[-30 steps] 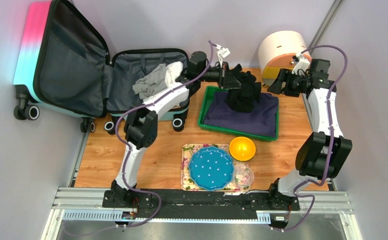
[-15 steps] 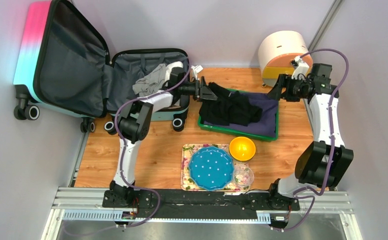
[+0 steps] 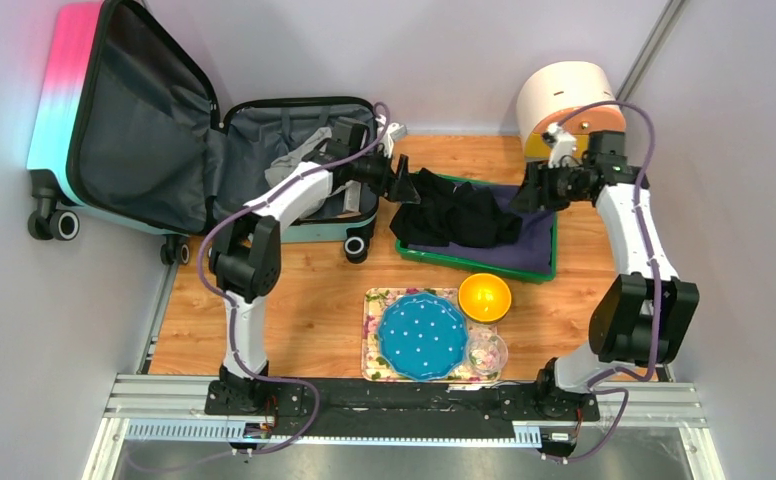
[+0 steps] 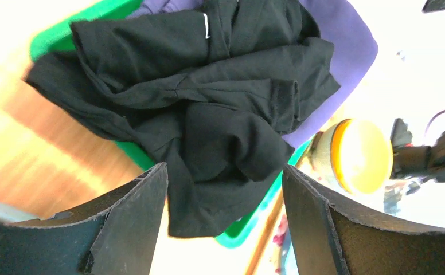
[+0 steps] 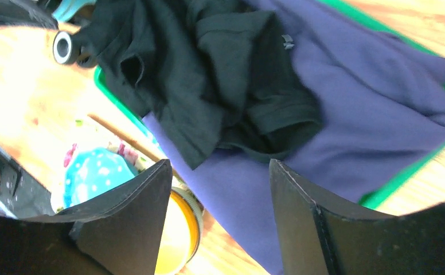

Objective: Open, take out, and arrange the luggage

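The luggage lies open at the back left, its pink-to-turquoise lid up against the wall. Grey and white clothes rest in its dark-lined base. A black garment lies crumpled on a purple cloth in the green tray. My left gripper hovers open at the tray's left end, between luggage and garment, holding nothing. In the left wrist view the black garment spreads beyond the open left gripper. My right gripper is open above the tray's right end, and in its wrist view it is empty over the purple cloth.
A round cream drawer cabinet stands at the back right, behind the right arm. Near the front sit a floral mat with a teal dotted plate, an orange bowl and a small glass cup.
My left gripper opened and let go of the black garment, which dropped onto the tray. The left arm drew back toward the luggage. The right gripper moved left over the tray.
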Robot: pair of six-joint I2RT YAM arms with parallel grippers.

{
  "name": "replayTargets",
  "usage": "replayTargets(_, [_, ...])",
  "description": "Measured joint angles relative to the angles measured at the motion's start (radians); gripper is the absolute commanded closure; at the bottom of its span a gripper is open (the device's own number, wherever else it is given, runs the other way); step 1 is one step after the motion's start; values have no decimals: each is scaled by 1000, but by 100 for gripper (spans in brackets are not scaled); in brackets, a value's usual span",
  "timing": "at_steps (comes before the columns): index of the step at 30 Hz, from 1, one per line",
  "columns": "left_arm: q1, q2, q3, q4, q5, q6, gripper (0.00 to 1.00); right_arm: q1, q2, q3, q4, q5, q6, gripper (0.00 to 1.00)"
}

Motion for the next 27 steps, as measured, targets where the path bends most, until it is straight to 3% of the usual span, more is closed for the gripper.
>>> replayTargets(6, [3,-143,-36,-85,-45,280,30,185,24,-39,-16,41,-73,32])
replayTargets(12, [3,-192,-163,-53,2,449,40,327,105,-44,-17,118,-93,32])
replayTargets(21, [-88,-198,-315,53,-4,682,41,332,124,-79,-26,214,-77,29])
replayTargets(27, [-154,-275,-451,168,52,886,45,284,-45,-157,-35,192,-98,29])
